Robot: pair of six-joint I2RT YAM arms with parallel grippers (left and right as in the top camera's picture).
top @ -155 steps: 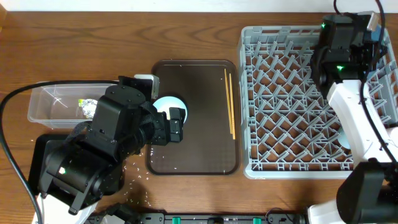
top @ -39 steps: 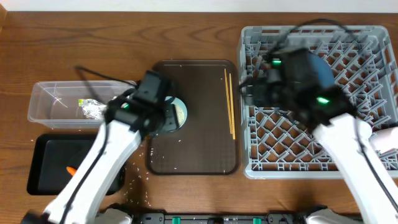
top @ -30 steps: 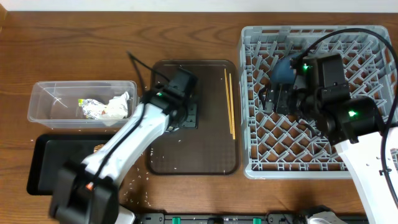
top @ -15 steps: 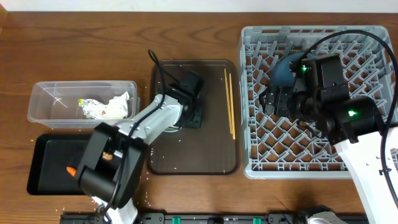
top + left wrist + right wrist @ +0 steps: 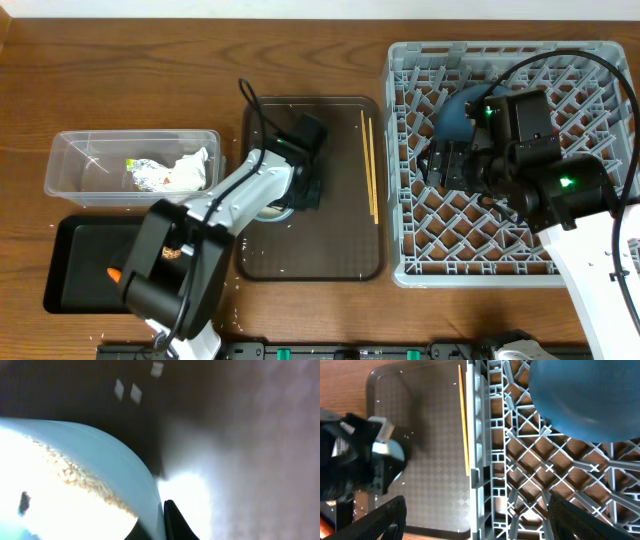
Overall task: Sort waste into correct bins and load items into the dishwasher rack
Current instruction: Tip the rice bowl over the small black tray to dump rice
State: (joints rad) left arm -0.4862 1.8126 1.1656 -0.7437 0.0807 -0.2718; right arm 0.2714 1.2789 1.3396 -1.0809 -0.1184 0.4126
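Left wrist view: the light blue bowl point(image 5: 100, 477) fills the lower left of the frame, its thin rim against one dark fingertip point(image 5: 172, 522); white rice point(image 5: 65, 472) clings to the inner wall.
Left gripper point(image 5: 306, 186): pressed together, apparently pinching the bowl's rim; the second finger is hidden, so the hold is a judgement.
Bowl's place: on the left half of the brown tray point(image 5: 340, 245), under the left arm.
Handling: probably light, rigid and smooth. A rim pinch may slip or tip, and tilting would spill the rice. Best taken with one finger inside and one outside the wall, kept level.
Chopsticks point(image 5: 371, 165): lying along the tray's right side.
Right gripper point(image 5: 446, 163): spread wide, holding nothing, above the dishwasher rack point(image 5: 480, 245).
Blue plate point(image 5: 458, 108): propped among the rack's far pegs.
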